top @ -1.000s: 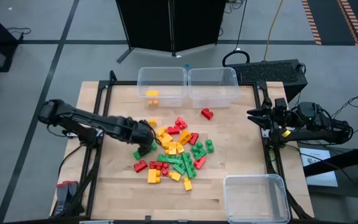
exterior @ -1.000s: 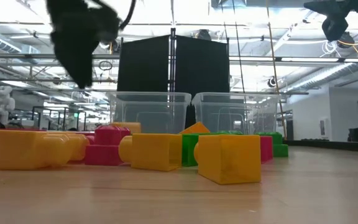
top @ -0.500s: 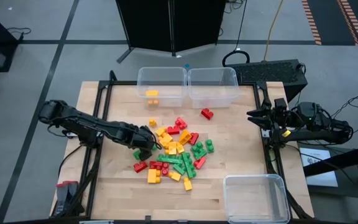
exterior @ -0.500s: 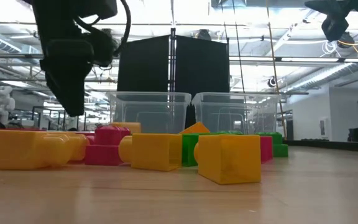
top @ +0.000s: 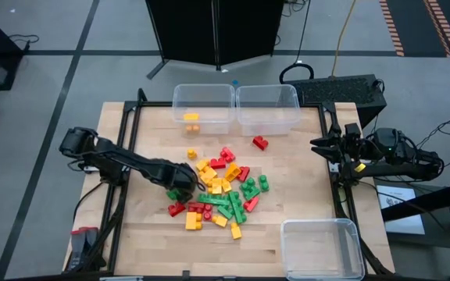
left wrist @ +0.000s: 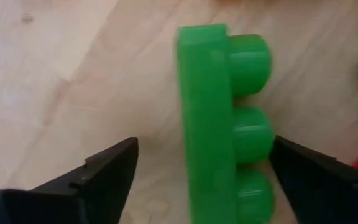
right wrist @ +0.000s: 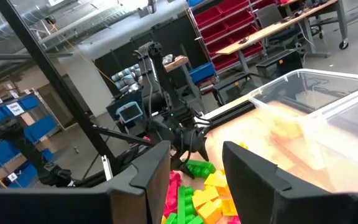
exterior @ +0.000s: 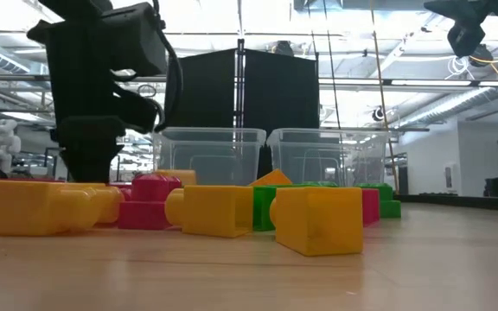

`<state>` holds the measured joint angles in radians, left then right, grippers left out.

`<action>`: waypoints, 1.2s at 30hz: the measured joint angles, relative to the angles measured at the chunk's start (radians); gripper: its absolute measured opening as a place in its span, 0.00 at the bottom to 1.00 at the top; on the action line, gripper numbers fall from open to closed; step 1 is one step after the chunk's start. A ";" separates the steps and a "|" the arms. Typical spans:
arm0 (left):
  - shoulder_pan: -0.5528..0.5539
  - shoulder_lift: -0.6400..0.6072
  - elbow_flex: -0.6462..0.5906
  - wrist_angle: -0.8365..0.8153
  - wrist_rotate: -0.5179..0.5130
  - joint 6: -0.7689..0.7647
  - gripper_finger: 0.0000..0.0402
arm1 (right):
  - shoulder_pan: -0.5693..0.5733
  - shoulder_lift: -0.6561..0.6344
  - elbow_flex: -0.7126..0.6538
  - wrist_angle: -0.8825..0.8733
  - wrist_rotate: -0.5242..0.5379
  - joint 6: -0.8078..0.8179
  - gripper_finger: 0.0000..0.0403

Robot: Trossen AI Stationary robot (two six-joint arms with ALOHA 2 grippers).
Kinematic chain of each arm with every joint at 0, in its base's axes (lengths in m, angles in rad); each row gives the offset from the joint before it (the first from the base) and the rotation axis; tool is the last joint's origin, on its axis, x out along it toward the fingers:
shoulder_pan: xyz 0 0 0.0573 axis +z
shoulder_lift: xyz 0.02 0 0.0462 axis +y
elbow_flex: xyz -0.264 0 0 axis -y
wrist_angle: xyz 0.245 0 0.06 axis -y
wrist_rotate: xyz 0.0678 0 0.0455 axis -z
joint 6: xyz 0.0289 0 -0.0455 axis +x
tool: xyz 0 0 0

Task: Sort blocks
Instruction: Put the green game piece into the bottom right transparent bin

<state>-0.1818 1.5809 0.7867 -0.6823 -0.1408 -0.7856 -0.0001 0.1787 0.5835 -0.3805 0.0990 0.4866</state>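
At the pile's left edge, the left end effector (left wrist: 201, 177) stands wide open around a green block (left wrist: 219, 124), not gripping.

Clear rectangular plastic bins: three, namely two side by side at the far edge (top: 202, 108) (top: 267, 108) and one at the near right corner (top: 322, 248). Small studded plastic toy bricks (top: 217, 191): roughly two dozen, red, yellow-orange and green. Dark robot arms: two.

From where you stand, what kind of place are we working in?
Likely a robotics lab or warehouse-style workshop: open ceiling trusses overhead, racks of blue bins and red bins, and another small robot arm on a bench behind the table.
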 joint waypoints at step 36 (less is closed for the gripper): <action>0.089 -0.112 0.583 0.011 -0.073 0.082 0.01 | 0.000 0.000 0.000 -0.035 0.005 -0.031 0.36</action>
<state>-0.0929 1.4693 1.3700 -0.6713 -0.2138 -0.7032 0.0002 0.1787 0.5835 -0.4152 0.1040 0.4557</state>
